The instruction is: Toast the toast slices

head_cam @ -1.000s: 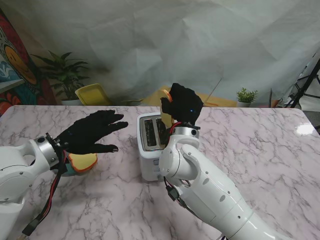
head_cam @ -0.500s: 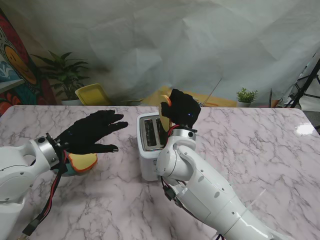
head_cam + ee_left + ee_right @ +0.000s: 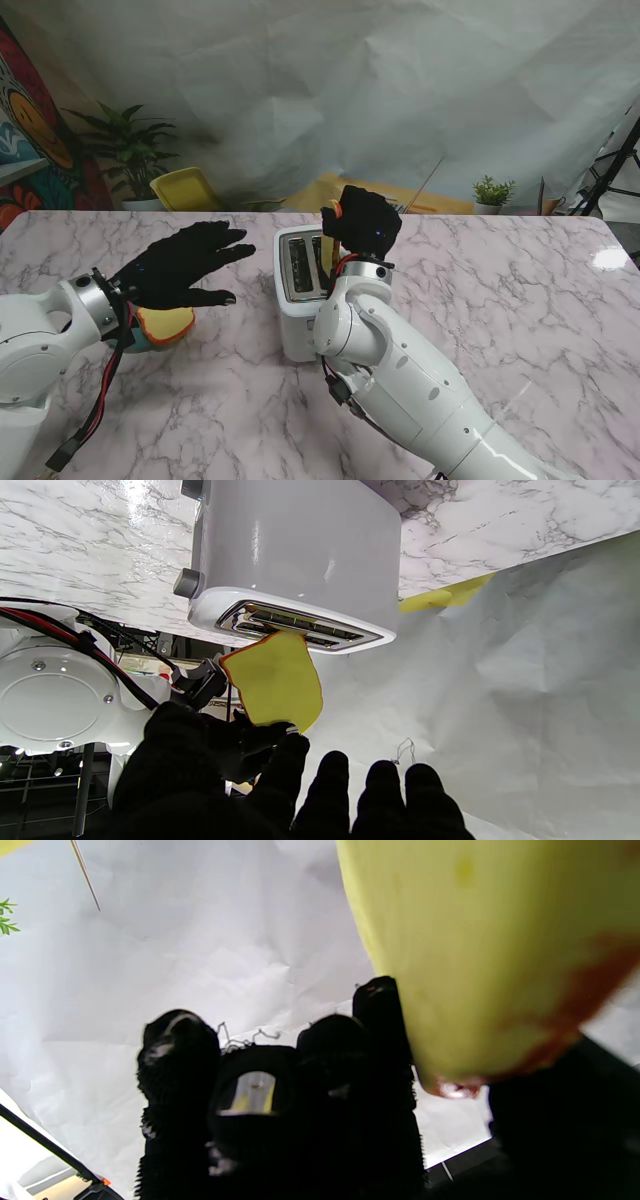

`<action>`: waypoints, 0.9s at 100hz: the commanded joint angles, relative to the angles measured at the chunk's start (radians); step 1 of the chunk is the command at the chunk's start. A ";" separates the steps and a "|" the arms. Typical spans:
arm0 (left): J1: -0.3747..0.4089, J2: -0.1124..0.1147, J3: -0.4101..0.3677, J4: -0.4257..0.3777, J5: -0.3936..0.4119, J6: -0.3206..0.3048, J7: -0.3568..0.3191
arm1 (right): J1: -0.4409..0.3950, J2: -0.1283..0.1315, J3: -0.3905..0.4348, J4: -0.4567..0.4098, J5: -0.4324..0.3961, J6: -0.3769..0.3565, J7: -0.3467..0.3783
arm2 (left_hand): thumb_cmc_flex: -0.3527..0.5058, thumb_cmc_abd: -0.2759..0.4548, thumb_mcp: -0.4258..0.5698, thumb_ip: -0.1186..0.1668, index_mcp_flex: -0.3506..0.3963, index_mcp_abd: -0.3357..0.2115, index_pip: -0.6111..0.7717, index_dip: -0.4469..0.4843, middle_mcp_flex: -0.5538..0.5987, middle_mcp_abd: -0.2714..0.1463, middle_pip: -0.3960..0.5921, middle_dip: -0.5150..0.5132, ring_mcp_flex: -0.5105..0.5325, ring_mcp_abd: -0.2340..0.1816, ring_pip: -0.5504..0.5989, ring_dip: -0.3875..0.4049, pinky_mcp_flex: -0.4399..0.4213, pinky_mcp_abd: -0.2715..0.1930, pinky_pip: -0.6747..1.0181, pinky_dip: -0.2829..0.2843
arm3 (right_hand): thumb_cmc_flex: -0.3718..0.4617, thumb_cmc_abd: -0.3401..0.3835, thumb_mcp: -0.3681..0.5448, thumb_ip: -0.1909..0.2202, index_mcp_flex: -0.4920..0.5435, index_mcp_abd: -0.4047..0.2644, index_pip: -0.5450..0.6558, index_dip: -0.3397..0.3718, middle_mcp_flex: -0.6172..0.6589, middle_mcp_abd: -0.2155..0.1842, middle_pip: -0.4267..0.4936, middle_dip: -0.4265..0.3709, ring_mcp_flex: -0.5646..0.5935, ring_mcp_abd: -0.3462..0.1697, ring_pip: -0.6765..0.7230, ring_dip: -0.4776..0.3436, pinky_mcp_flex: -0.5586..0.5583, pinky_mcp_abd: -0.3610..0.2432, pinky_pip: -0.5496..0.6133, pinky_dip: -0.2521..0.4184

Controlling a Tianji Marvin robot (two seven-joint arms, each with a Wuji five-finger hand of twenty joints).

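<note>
Comparing this moment with a second ago, you can see your right robot hand (image 3: 365, 222) has dropped a little toward the toaster (image 3: 303, 290), carrying the toast slice (image 3: 272, 680) down with it. From the left wrist view, the slice's leading corner now sits right at the mouth of the toaster's slot (image 3: 300, 627), tilted rather than square to the opening; whether it has actually entered, you cannot tell from these views. Your right robot hand is clamped on the slice, gripping it by the end away from the toaster.

Your left robot hand (image 3: 180, 265) has not moved: it hovers with fingers spread, holding nothing, over a second toast slice (image 3: 168, 322) resting in a small bowl (image 3: 140, 340) on the worktop (image 3: 520, 300), well to the left of the toaster.

So the first insertion looks under way but unfinished. You probably need to straighten the slice along the slot before lowering further, or its edge may catch on the chrome rim. The second slice and the lever remain to be dealt with.
</note>
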 commanded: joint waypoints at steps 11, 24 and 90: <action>-0.001 -0.002 0.004 0.004 0.001 -0.004 -0.012 | -0.020 0.004 0.005 -0.017 -0.012 0.005 -0.009 | 0.024 0.030 -0.017 0.014 0.017 -0.011 0.005 -0.001 0.006 -0.012 0.010 -0.006 0.008 -0.018 0.018 -0.010 0.000 -0.033 -0.037 0.008 | 0.013 0.037 0.066 0.039 0.110 -0.042 0.082 0.051 0.054 0.035 0.076 0.017 -0.016 0.001 0.046 0.053 -0.007 0.023 0.042 0.004; -0.003 -0.002 0.006 0.006 0.004 -0.005 -0.009 | -0.028 0.010 0.009 -0.023 -0.016 0.001 -0.005 | 0.026 0.029 -0.017 0.014 0.018 -0.011 0.005 -0.001 0.007 -0.012 0.011 -0.006 0.008 -0.018 0.018 -0.010 0.001 -0.032 -0.037 0.008 | 0.007 0.040 0.065 0.041 0.110 -0.042 0.080 0.053 0.053 0.026 0.072 0.016 -0.016 0.001 0.046 0.053 -0.007 0.024 0.042 0.004; -0.001 -0.003 0.011 0.009 0.008 -0.003 -0.005 | 0.028 -0.004 -0.017 0.086 0.007 -0.048 -0.021 | 0.032 0.030 -0.018 0.015 0.018 -0.012 0.006 -0.001 0.007 -0.013 0.013 -0.006 0.009 -0.018 0.019 -0.010 0.002 -0.033 -0.037 0.007 | 0.022 0.071 0.005 0.016 0.071 -0.054 0.061 0.063 0.053 0.040 0.019 -0.007 -0.016 0.000 -0.003 0.030 -0.045 0.008 0.026 0.001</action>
